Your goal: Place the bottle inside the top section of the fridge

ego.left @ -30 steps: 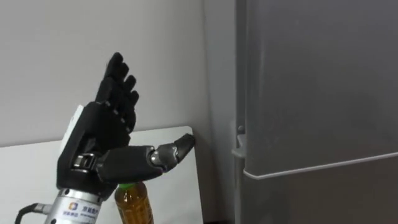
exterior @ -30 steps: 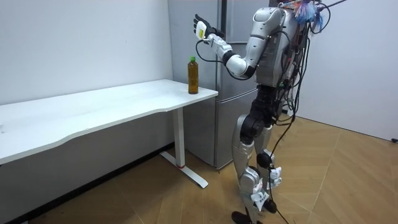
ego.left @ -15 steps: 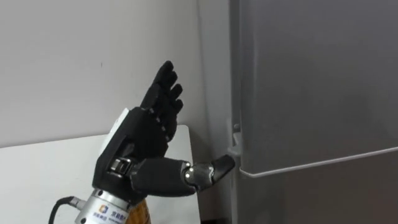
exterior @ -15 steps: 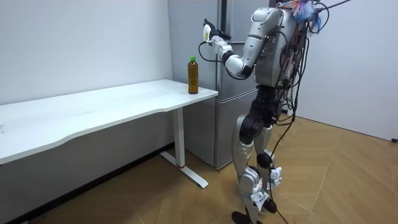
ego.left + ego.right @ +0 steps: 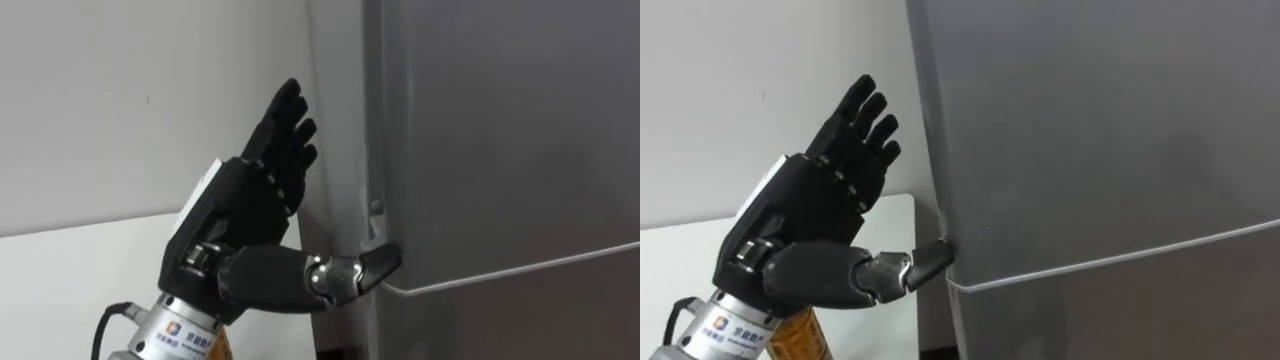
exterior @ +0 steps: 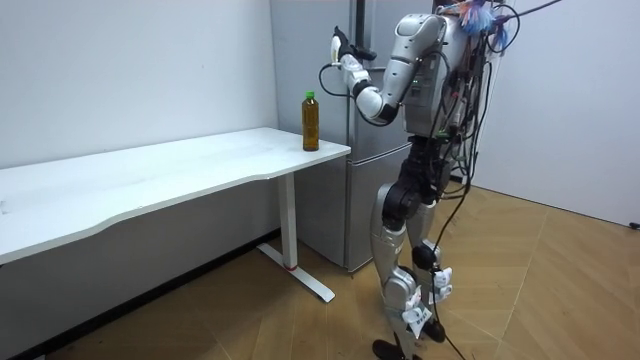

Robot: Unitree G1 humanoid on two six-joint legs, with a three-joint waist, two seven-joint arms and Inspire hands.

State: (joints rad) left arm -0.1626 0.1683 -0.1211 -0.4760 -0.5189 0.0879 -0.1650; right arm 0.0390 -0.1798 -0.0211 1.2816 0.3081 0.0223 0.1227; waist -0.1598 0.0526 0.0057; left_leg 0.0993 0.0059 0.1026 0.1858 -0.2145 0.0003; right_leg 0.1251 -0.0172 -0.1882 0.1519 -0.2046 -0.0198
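- Left eye view: the left hand has swung right, off the desk and over to the fridge. Its fingers are straight and apart, the thumb tip is at the upper door's lower corner, and it holds nothing.
- Room view: the bottle stands upright at the desk's corner, near the fridge, untouched.
- Right eye view: amber liquid peeks out below the wrist. The bottle is probably full, weighty, smooth plastic, so I'd wrap it mid-body.
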